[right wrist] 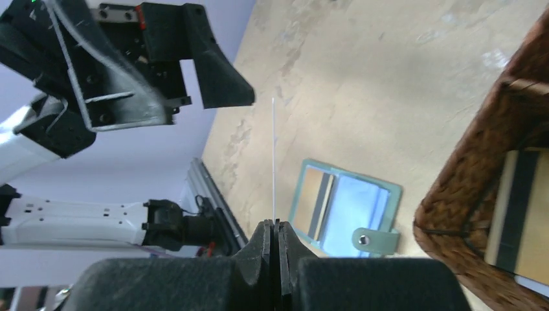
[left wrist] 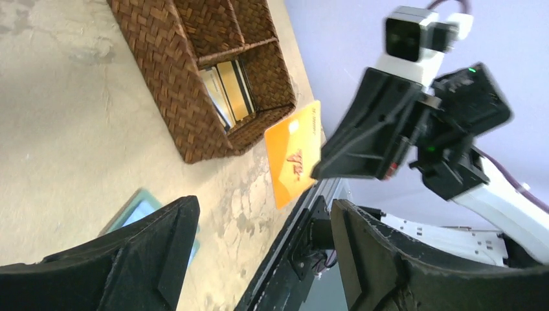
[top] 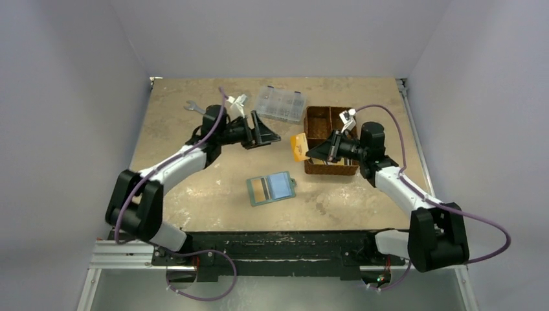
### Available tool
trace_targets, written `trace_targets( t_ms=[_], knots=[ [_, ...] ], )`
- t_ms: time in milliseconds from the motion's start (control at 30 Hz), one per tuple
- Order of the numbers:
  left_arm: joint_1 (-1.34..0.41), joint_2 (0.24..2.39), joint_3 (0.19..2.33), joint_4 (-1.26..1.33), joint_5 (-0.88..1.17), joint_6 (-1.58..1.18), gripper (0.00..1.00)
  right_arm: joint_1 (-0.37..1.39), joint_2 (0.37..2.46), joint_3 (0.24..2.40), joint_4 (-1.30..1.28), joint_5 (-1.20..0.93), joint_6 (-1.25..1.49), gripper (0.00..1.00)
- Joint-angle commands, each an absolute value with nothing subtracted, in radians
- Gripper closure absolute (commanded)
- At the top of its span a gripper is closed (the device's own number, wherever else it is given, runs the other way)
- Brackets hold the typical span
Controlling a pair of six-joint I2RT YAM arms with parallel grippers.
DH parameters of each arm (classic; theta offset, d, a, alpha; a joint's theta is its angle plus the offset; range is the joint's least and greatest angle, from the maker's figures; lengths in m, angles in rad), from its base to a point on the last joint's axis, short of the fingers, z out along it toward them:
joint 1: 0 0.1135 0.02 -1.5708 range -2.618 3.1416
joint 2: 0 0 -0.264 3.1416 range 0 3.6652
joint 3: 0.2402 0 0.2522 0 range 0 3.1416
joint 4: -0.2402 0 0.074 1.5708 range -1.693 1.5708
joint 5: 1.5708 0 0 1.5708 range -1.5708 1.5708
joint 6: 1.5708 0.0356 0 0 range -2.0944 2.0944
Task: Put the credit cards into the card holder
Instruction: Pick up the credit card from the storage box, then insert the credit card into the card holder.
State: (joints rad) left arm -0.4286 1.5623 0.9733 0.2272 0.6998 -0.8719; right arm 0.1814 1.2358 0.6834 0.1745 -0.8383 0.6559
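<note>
Clenched black fingers of the right gripper [right wrist: 274,233] pinch the orange credit card [left wrist: 294,155] by one long side, near a corner, holding it in the air just off the corner of the brown woven basket [top: 331,169]. From the right wrist the card shows only as a thin pale line, edge-on. Facing it across a short gap, the left gripper [left wrist: 262,204] hangs with its jaws spread wide and nothing between them.

The step in hand looks like the carry from basket to holder, possibly by way of a handover to the waiting left arm. Either way, the next move calls for care. The card is thin and stiff, gripped near one corner only, and it has to meet a narrow pocket mouth nearly flat, so the wrist must turn it from its edge-up pose first.

The card holder [top: 270,188] lies open on the table, below both grippers. It is sage green, with its snap tab [right wrist: 364,240] pointing toward the basket. One half shows a tan card with a dark stripe already tucked in, while the other half is a pale blue clear pocket. More cards [left wrist: 226,91] stand in a compartment of the basket, so the job appears far from done.
</note>
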Motion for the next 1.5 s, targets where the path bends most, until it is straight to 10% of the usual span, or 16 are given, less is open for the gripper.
trace_targets(
  t_ms=[0,433,733,933,1067,1167,1467],
  knots=[
    [-0.411,1.412,0.777,0.314,0.709,-0.927,0.21,0.232,1.28,0.607,0.506,-0.953,0.882,1.0],
    [-0.407,1.347,0.503,0.918,0.762,-1.339,0.3,0.374,1.381,0.554,0.932,-0.918,1.162,1.0],
    [-0.408,1.446,0.467,1.224,0.767,-1.491,0.82,0.404,1.43,0.541,1.033,-0.877,1.233,1.0],
    [-0.407,1.326,0.549,0.578,0.721,-1.122,1.0,0.406,1.399,0.583,0.738,-0.826,1.026,0.97],
    [-0.401,1.253,0.732,-0.147,0.471,-0.676,1.0,0.407,1.377,0.682,0.263,-0.711,0.711,0.59],
    [-0.358,1.217,0.74,-0.286,0.433,-0.61,1.0,0.407,1.41,0.734,0.098,-0.672,0.554,0.49],
    [-0.325,1.248,0.594,-0.221,0.657,-0.719,1.0,0.514,1.608,0.833,0.017,-0.681,0.427,1.0]
  ],
)
